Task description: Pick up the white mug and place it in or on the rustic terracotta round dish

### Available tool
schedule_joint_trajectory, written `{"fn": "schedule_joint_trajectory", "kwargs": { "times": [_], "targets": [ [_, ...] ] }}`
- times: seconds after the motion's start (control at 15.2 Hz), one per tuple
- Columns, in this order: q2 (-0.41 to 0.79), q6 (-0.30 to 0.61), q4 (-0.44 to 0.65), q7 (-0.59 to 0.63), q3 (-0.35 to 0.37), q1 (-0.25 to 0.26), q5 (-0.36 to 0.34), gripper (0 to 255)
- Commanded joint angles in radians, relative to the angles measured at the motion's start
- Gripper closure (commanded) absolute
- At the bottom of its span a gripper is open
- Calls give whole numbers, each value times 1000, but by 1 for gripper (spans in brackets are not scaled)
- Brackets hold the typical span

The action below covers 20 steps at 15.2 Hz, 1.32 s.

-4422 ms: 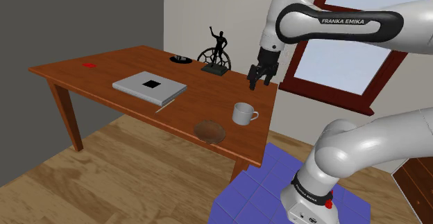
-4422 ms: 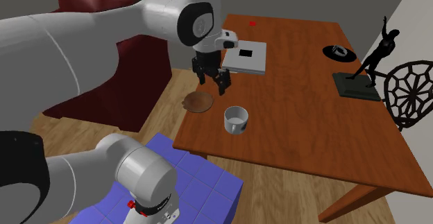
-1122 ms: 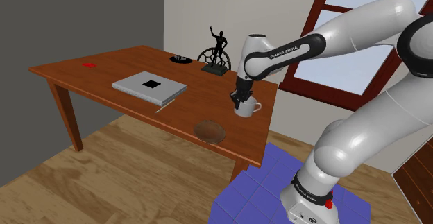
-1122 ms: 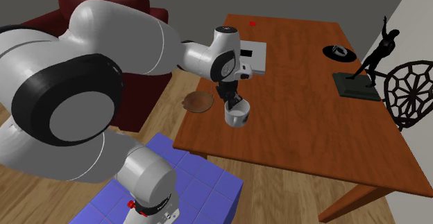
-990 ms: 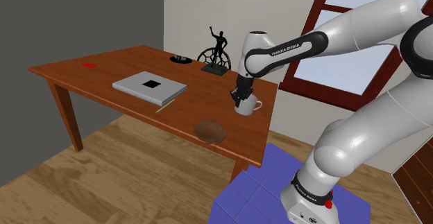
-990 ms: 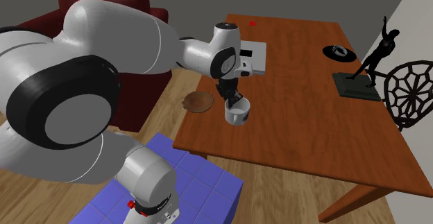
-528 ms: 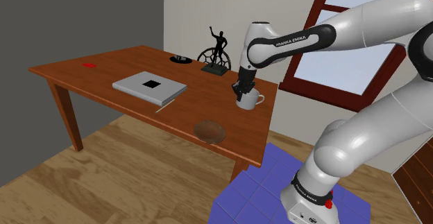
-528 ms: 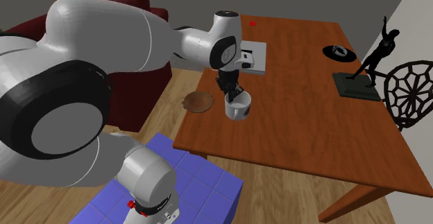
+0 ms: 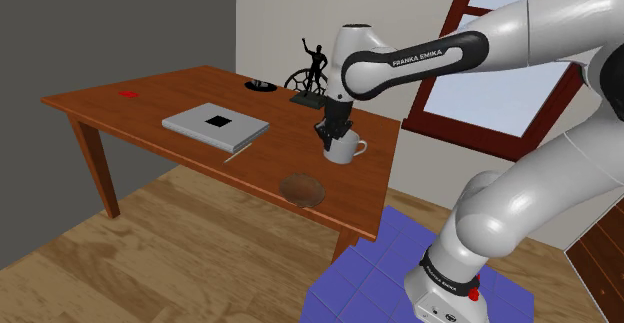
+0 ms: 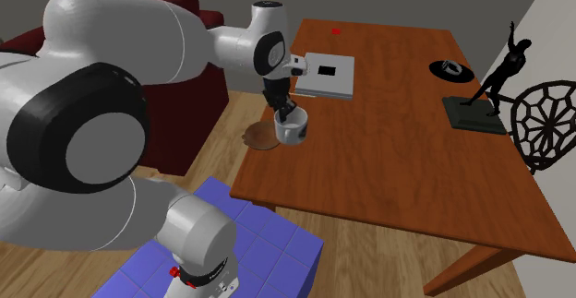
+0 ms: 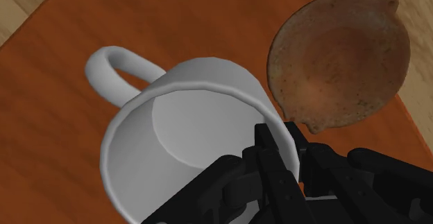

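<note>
The white mug [image 9: 343,150] hangs above the wooden table [image 9: 150,96], lifted clear of it, with my black gripper [image 9: 331,135] shut on its rim. In the second exterior view the mug [image 10: 293,128] hangs beside the brown terracotta dish [image 10: 260,137], which lies at the table's left edge. The wrist view shows my gripper [image 11: 290,161] pinching the mug's [image 11: 187,129] wall, one finger inside and one outside, the handle pointing away from the dish [image 11: 338,56]. In the shoulder view the dish [image 9: 302,189] lies below the mug and toward the camera.
A grey book [image 9: 215,124] lies mid-table with a thin stick at its corner. A black figurine [image 9: 314,71], a wheel-like ornament and a dark small plate [image 9: 262,86] stand at the far side. A red speck [image 9: 128,94] sits far left. A dark red sofa [image 10: 175,112] is left of the table in the second exterior view.
The gripper has raised the mug off the table and carried it toward the dish, leftward in both exterior views.
</note>
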Motion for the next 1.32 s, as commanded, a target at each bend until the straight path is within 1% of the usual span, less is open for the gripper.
{"fn": "schedule_joint_trajectory", "kwargs": {
  "times": [0.0, 0.4, 0.46, 1.25],
  "targets": [
    [16, 3, 11, 51, 36, 22, 14, 255],
    [81, -16, 88, 200, 143, 82, 45, 255],
    [107, -22, 118, 243, 174, 98, 50, 255],
    [180, 150, 17, 265, 184, 94, 33, 255]
  ]
}}
